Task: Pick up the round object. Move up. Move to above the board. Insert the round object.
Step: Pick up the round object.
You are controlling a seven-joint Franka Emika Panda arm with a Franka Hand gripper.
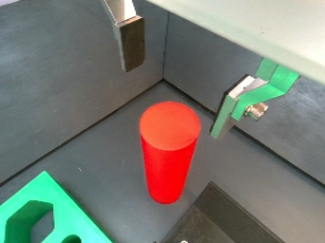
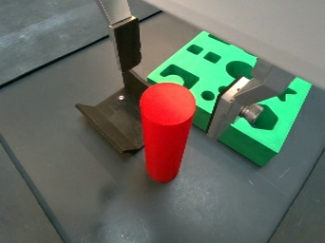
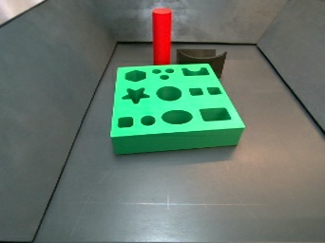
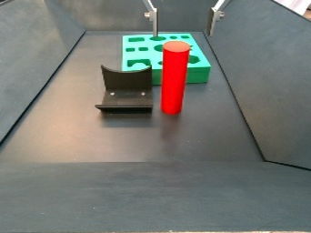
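My gripper (image 2: 191, 81) hangs wide open, holding nothing, with the red cylinder peg (image 2: 165, 131) standing upright on the floor below it, roughly between the fingers (image 1: 132, 43). The green board (image 4: 166, 53) lies beyond, the dark arch-shaped block (image 4: 125, 88) just beside the peg. I judge the peg rigid, light and smooth, so slippery; I'd clamp its upper sides squarely.

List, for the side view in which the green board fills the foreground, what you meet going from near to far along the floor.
Green board → red peg, standing upright just behind the board's far edge. The dark arch block lies at about the peg's depth, so its rank is unclear. The gripper hangs above the peg and appears only in the other views.
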